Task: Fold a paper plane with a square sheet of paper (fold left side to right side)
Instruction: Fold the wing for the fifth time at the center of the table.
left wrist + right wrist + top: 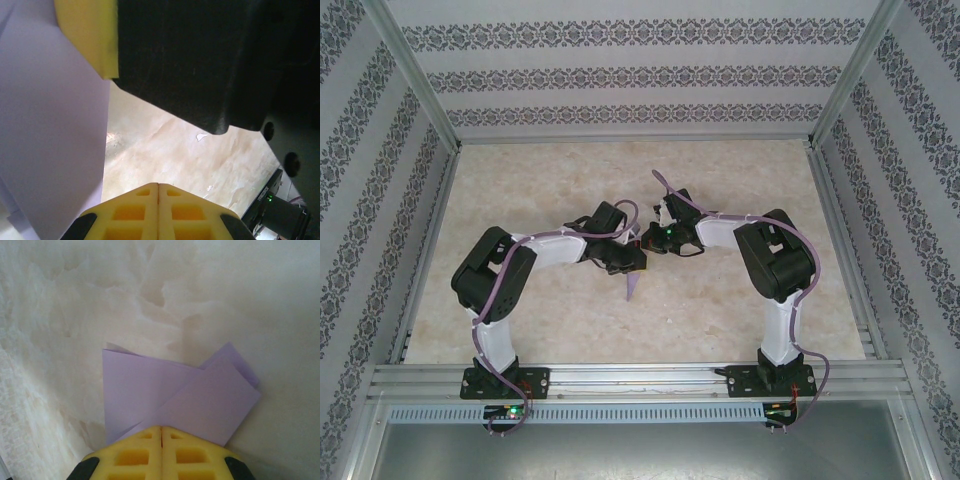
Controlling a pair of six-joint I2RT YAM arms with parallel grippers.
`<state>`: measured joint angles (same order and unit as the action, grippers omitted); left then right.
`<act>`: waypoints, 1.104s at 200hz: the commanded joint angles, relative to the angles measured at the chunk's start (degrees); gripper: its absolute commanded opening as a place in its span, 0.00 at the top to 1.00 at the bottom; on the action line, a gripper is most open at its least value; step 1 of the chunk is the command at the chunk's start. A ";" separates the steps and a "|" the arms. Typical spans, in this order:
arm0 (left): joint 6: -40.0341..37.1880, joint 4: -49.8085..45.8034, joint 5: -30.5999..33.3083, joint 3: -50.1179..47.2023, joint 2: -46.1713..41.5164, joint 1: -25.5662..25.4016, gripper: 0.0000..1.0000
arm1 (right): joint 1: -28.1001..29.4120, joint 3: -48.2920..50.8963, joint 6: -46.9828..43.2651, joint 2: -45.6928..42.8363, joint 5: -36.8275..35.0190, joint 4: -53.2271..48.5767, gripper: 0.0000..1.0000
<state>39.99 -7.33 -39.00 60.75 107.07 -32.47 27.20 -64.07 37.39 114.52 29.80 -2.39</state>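
Left gripper [158, 187] reaches to the middle of the marbled table [740, 180], its yellow fingers pressed flat together. The folded lilac sheet of paper [170, 395] stands just beside them. Right gripper [161, 430], facing the left one, has its jaws closed, pinching the sheet's near edge

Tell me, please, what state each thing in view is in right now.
square sheet of paper: folded into overlapping layers, creased.
left pincer: shut, paper beside it, nothing visibly gripped.
right pincer: shut, tips at the paper's edge; grip unclear.
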 commanded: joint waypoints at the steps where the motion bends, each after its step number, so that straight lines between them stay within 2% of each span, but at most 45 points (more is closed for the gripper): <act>1: -0.80 -0.56 -0.44 0.93 1.31 -1.01 0.94 | 0.75 1.10 -1.50 4.37 -6.33 -6.74 1.00; 221: -0.28 -2.05 0.71 -8.18 -3.81 -2.25 0.94 | 1.62 -1.74 -3.99 5.98 -9.76 -12.48 1.00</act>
<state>40.05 -7.11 -38.79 53.87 105.25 -33.80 28.03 -67.57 34.89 115.57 27.70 -7.22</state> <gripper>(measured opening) 0.060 0.042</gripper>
